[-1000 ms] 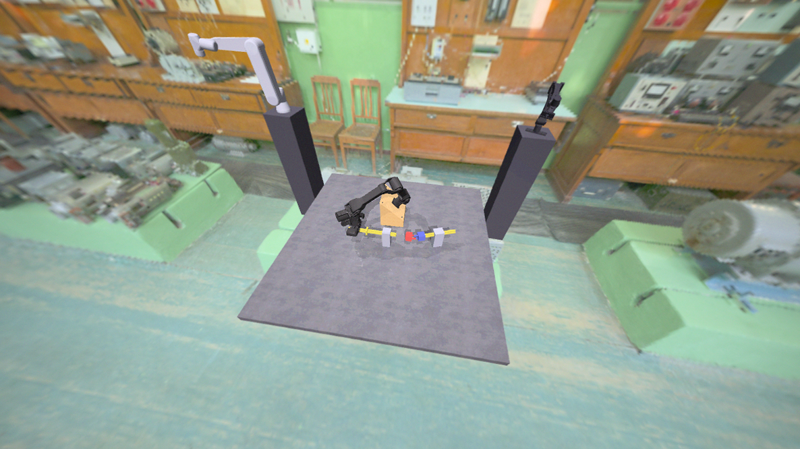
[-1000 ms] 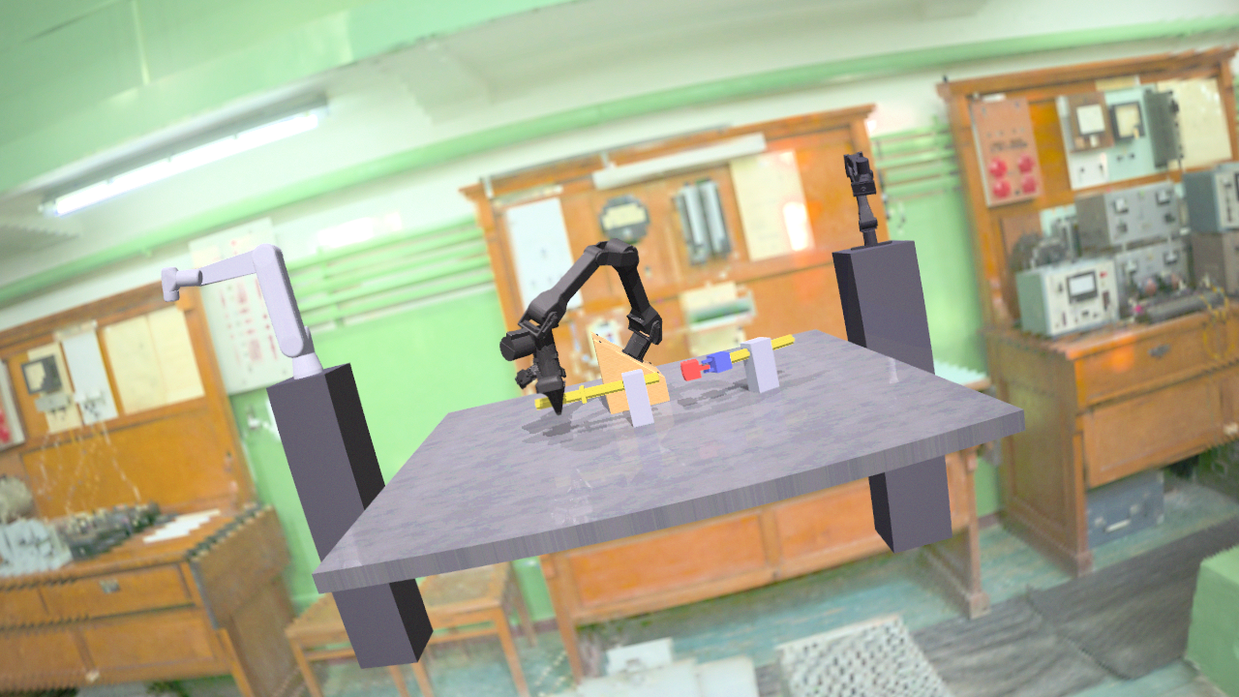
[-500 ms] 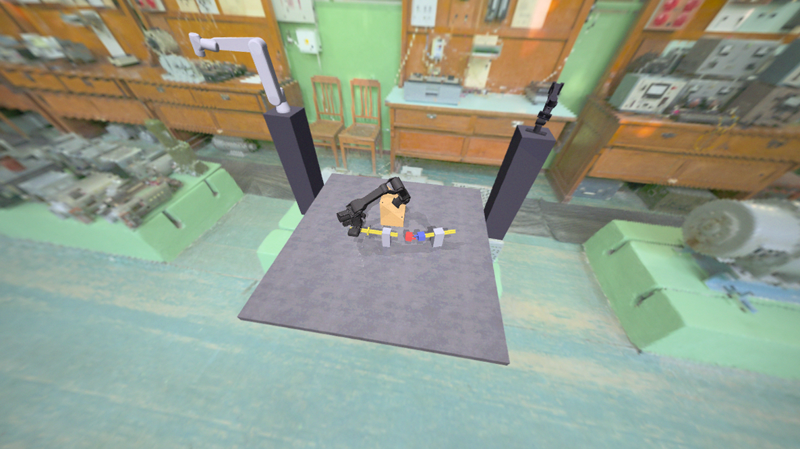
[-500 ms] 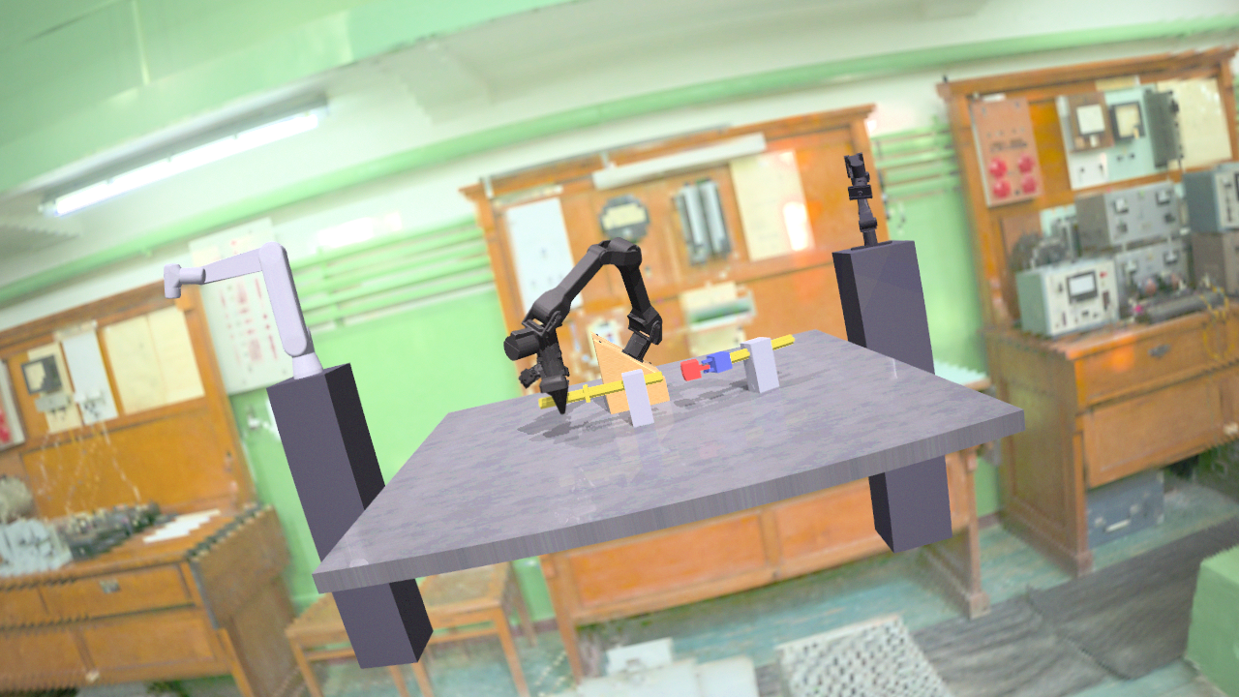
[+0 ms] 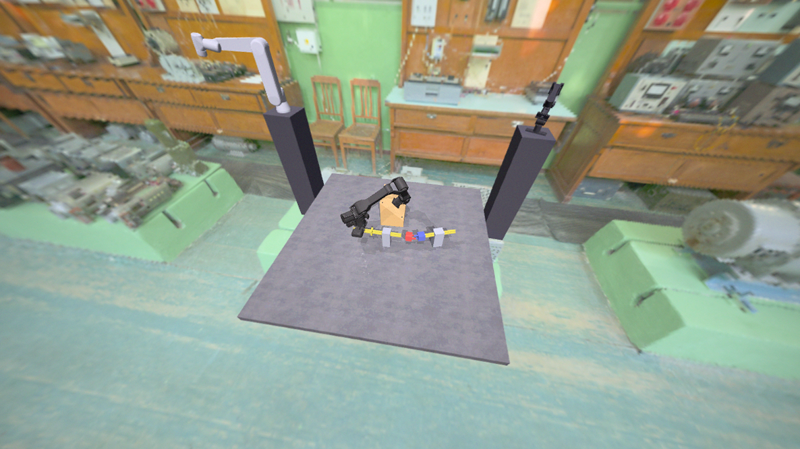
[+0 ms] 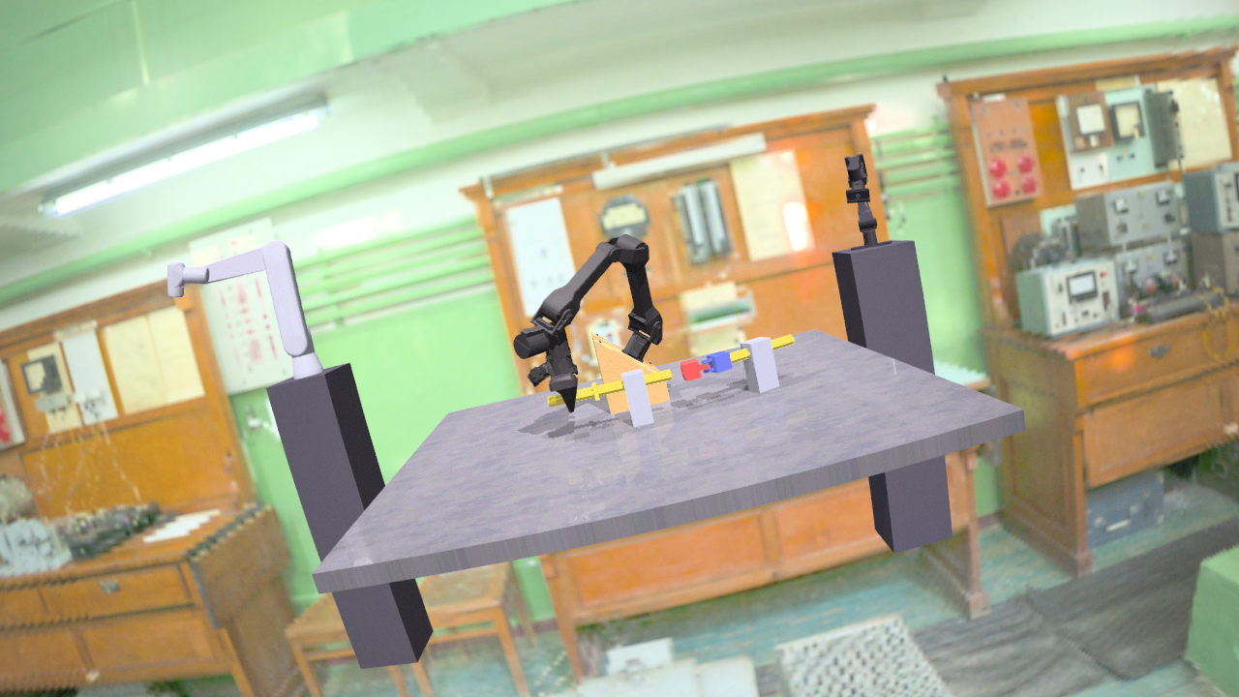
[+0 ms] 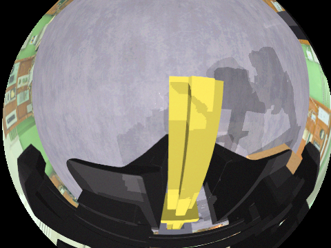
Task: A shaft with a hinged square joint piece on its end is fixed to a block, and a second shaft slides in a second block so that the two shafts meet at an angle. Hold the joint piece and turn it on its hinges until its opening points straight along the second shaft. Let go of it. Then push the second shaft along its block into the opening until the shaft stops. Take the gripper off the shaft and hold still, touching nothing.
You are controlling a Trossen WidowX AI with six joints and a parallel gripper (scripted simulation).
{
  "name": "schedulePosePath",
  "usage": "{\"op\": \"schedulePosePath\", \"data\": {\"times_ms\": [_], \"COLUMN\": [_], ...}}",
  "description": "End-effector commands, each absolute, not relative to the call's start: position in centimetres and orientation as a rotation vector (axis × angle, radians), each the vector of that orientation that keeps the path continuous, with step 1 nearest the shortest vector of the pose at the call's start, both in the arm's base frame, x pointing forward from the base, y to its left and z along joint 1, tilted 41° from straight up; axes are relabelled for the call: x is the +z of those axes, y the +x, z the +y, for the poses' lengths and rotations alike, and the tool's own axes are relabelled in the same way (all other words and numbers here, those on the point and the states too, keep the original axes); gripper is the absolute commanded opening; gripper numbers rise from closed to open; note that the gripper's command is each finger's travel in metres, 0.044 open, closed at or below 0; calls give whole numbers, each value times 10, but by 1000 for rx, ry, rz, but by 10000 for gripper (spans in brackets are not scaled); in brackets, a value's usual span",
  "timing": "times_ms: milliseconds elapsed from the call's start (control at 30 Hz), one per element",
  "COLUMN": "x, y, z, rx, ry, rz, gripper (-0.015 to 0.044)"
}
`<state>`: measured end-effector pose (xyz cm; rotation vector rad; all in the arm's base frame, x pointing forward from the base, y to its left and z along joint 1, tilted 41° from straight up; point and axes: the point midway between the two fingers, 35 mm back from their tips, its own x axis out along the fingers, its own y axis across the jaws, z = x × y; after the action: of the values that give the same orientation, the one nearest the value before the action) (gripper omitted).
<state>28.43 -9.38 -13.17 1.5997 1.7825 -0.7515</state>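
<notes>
The black gripper (image 5: pixel 360 231) (image 6: pixel 569 398) (image 7: pixel 182 139) is clenched around the yellow second shaft (image 5: pixel 394 234) (image 6: pixel 611 385) (image 7: pixel 194 120), near its outer end, toward the left edge of the tabletop (image 5: pixel 363 297) (image 6: pixel 606 468) (image 7: pixel 103 69) in the top view. The shaft passes through a pale block (image 5: pixel 386 238) (image 6: pixel 639 403), its inner end just short of the red joint piece (image 5: pixel 409 236) (image 6: pixel 691 370). That piece sits nearer the far edge than the near one, hinged to a blue part (image 5: pixel 420 236) (image 6: pixel 718 362) on the fixed shaft (image 5: pixel 450 232) (image 6: pixel 782 341), whose block (image 5: pixel 438 238) (image 6: pixel 762 367) stands toward the right edge. A wooden wedge (image 5: pixel 393 216) (image 6: pixel 617 368) stands between the shafts and the far edge.
</notes>
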Motion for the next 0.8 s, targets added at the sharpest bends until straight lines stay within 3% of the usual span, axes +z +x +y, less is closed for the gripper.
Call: {"op": "schedulePosePath", "data": {"times_ms": [0,767], "x": [-126,-105], "y": [284,281], "z": [-87,-61], "rx": [-752,-751], "ry": [1605,1606], "rz": [1782,1784], "gripper": [0,0]}}
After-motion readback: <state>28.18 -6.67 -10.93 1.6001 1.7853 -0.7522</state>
